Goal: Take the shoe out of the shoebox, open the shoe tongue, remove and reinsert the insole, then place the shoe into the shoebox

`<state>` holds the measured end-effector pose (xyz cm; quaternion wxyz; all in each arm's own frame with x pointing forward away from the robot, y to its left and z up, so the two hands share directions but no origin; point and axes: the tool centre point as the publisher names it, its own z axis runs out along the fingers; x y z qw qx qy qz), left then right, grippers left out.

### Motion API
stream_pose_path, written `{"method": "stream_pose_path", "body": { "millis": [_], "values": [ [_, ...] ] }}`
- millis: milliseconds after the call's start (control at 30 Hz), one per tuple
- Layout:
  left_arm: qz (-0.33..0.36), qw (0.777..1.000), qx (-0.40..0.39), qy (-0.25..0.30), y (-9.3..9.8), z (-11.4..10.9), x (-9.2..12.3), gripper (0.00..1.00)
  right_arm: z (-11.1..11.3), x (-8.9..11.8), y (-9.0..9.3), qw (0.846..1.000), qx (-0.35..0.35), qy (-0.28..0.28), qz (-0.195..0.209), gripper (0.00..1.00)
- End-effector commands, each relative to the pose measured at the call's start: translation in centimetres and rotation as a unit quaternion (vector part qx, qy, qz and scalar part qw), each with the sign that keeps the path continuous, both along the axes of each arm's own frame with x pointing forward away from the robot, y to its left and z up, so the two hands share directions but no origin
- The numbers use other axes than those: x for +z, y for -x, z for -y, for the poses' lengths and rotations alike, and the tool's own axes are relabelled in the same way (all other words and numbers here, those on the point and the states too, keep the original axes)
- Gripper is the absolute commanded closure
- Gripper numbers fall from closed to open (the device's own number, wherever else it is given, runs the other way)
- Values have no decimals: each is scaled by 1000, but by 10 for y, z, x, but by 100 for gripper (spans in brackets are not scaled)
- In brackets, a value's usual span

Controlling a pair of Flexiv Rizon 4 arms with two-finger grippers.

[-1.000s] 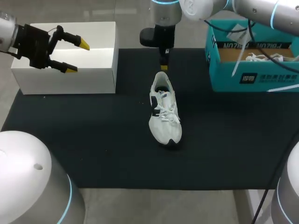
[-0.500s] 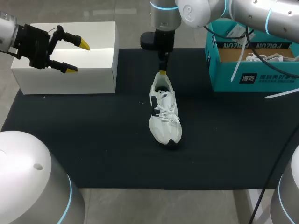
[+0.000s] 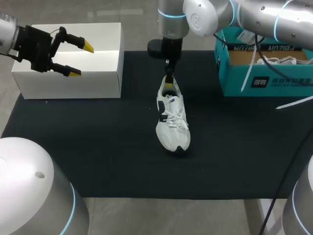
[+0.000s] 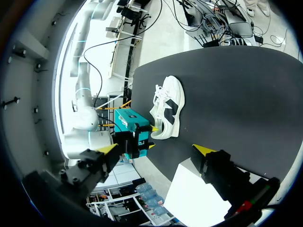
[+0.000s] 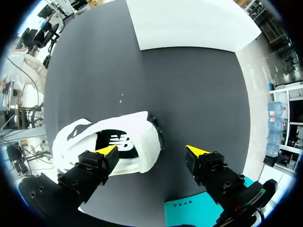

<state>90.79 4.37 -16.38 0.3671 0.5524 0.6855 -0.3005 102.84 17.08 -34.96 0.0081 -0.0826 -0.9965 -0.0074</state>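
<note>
The white shoe (image 3: 171,119) lies on the black mat (image 3: 98,147), toe toward the near edge. My right gripper (image 3: 168,82) hangs over its heel. In the right wrist view this gripper (image 5: 151,151) stands open, one fingertip (image 5: 106,151) above the shoe's dark opening (image 5: 118,142) and the other beyond the heel over bare mat. The teal shoebox (image 3: 274,81) stands at the back right. My left gripper (image 3: 73,58) is open above the white box (image 3: 98,73), holding nothing. From the left wrist, the shoe (image 4: 168,111) lies far ahead of the open left gripper (image 4: 156,149).
A second white shoe (image 3: 279,61) with loose laces lies inside the teal shoebox. The white box sits on the mat's back left corner. Bare mat stretches left, right and in front of the shoe.
My right gripper has gone from shut to open and has come down closer onto the shoe's heel. The left arm and the shoe have stayed put.
</note>
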Motion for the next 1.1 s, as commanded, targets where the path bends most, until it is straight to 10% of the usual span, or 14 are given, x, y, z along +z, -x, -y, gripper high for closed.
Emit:
{"method": "stream_pose_path", "body": {
  "millis": [33, 633, 800, 867, 1100],
  "values": [
    [-1, 1000, -1, -2, -1, 0, 0, 0, -3, -14, -2, 1000, 1, -1, 7, 5],
    [-1, 1000, -1, -2, -1, 0, 0, 0, -5, -38, -3, 999, 24, 16, 32, 20],
    [-1, 1000, -1, -2, -1, 0, 0, 0, -2, -42, -4, 999, 26, 19, 35, 64],
    [-1, 1000, -1, -2, -1, 0, 0, 0, -1, -43, -5, 999, 27, 22, 36, 98],
    [-1, 1000, -1, -2, -1, 0, 0, 0, -3, -40, -5, 999, 29, 20, 37, 100]
  ]
}}
